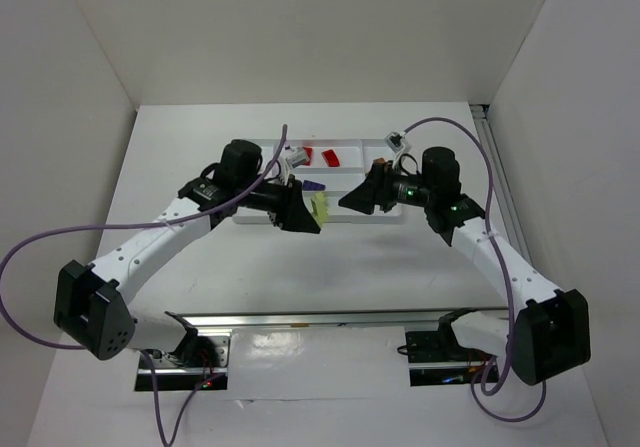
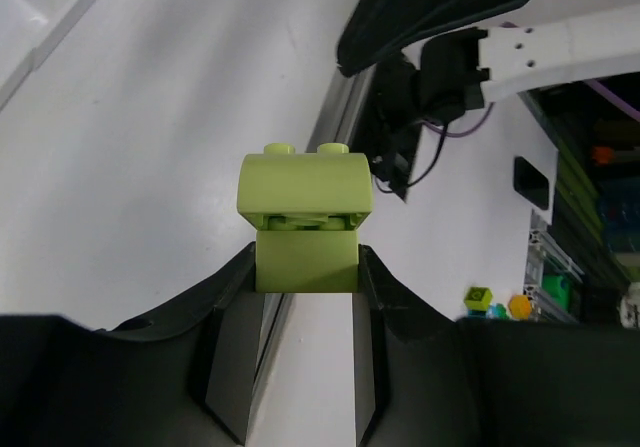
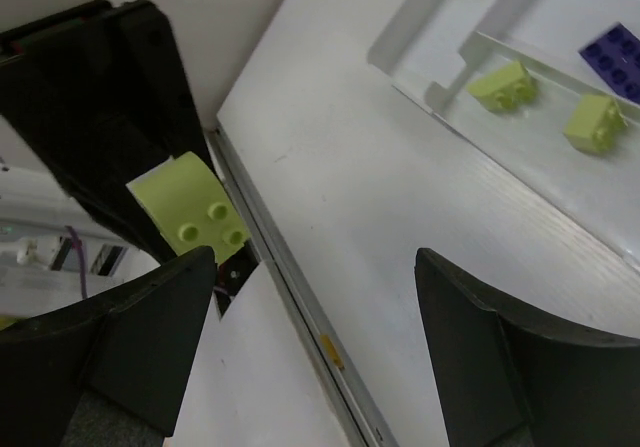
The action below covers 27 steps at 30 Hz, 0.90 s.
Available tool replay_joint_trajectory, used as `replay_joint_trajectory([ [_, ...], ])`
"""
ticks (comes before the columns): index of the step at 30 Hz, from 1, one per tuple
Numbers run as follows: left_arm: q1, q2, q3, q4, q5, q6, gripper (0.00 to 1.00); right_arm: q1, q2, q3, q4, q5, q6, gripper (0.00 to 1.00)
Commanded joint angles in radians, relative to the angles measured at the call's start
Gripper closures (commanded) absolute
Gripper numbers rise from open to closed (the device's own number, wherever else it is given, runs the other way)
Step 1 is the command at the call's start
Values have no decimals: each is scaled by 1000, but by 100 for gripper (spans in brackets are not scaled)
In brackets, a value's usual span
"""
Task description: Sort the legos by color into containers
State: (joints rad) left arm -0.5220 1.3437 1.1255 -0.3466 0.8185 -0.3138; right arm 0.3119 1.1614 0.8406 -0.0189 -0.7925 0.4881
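A yellow-green lego point(image 2: 305, 212) is pinched between the fingers of my left gripper point(image 2: 307, 267), studs pointing away from the wrist. From above, this lego point(image 1: 319, 207) hangs over the front edge of the white tray point(image 1: 365, 153), in my left gripper point(image 1: 308, 214). My right gripper point(image 1: 348, 201) faces it from the right, open and empty. In the right wrist view the gripper point(image 3: 315, 267) stands wide, with the held lego point(image 3: 190, 212) beyond its left finger. The tray point(image 3: 400, 67) holds yellow-green legos point(image 3: 500, 85) and a dark purple one point(image 3: 615, 57). Two red legos point(image 1: 320, 155) lie in a back compartment.
A metal rail point(image 1: 320, 319) runs along the near table edge between the arm bases. White walls close in the left, back and right sides. Purple cables point(image 1: 40, 242) loop off both arms. My right arm's small white-grey wrist camera is above the tray's back right corner.
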Motion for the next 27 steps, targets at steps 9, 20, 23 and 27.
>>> replay_joint_trajectory([
  [9,24,6,37,89,226,42,100,65,-36,8,232,-278,-38,2],
  [20,0,15,48,92,237,62,100,153,37,23,301,-297,-39,11],
  [23,0,15,48,83,237,73,100,153,47,23,310,-297,-28,22],
  [27,0,15,48,83,237,73,100,153,47,11,385,-307,30,43],
])
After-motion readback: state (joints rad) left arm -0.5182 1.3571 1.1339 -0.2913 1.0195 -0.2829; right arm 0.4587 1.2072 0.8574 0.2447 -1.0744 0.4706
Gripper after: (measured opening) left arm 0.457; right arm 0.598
